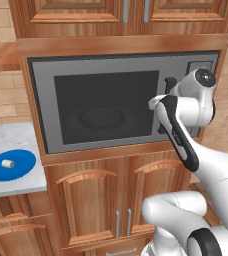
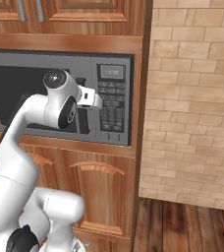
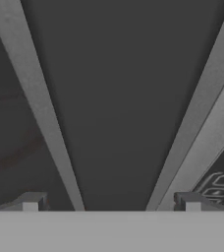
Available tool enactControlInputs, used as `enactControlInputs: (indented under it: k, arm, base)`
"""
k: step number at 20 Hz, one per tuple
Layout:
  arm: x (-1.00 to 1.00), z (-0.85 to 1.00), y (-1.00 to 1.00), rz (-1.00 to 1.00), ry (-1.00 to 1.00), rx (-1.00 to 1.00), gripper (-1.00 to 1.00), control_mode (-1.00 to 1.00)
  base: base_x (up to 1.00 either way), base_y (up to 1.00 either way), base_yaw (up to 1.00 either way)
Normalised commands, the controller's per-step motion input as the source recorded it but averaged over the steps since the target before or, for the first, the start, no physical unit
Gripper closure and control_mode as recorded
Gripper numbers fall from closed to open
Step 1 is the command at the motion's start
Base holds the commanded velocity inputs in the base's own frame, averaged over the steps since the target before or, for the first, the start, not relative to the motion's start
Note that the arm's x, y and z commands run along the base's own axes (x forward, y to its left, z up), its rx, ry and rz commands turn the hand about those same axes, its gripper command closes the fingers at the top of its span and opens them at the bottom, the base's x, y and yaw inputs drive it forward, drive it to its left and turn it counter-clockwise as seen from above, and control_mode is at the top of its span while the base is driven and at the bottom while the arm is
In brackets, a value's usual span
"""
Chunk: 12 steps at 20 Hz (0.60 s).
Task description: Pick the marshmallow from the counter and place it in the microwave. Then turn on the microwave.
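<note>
Reaching forward at the built-in microwave (image 1: 111, 105), the white arm was seen raised in front of the appliance's right side, its hand held up close against the black vertical handle (image 2: 82, 118) of the dark glass door (image 1: 106, 107). The door was shut. In the hand view the gripper (image 3: 111, 202) was seen with its two light grey fingertips (image 3: 30, 201) set wide apart, nothing being held between them; the handle (image 3: 116, 98) was shown as a broad dark band running between the tips, flanked by grey strips of the door frame. A corner of the button keypad (image 3: 222, 189) was visible at the lower right of that view. In the right base view the keypad (image 2: 113, 103) was seen to the right of the handle, just beside the hand.

The marshmallow (image 1: 7, 163) was lying on its side on a round blue plate (image 1: 11, 165), well apart from the arm, far to the left. That plate was resting on the white-grey marble counter (image 1: 11, 137), which was set lower than the microwave and to its left. A turntable plate (image 1: 98, 119) was dimly made out through the dark glass. Brown wooden cabinets (image 1: 111, 200) were seen below the microwave, and a brick wall (image 2: 192, 98) stood to its right.
</note>
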Motion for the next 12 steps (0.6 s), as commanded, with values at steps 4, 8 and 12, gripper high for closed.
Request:
enactControlInputs:
  k: [4, 8, 12]
  arm:
    - [0.13, 0.0, 0.0, -0.03, -0.07, 0.0, -1.0, -1.0]
    - [0.14, 0.0, 0.0, -0.02, -0.09, 0.0, -1.0, -1.0]
    - [0.14, 0.0, 0.0, -0.02, -0.07, 0.0, -1.0, -1.0]
  base:
    - [0.0, 0.0, 0.0]
    - [0.0, 0.0, 0.0]
    - [0.0, 0.0, 0.0]
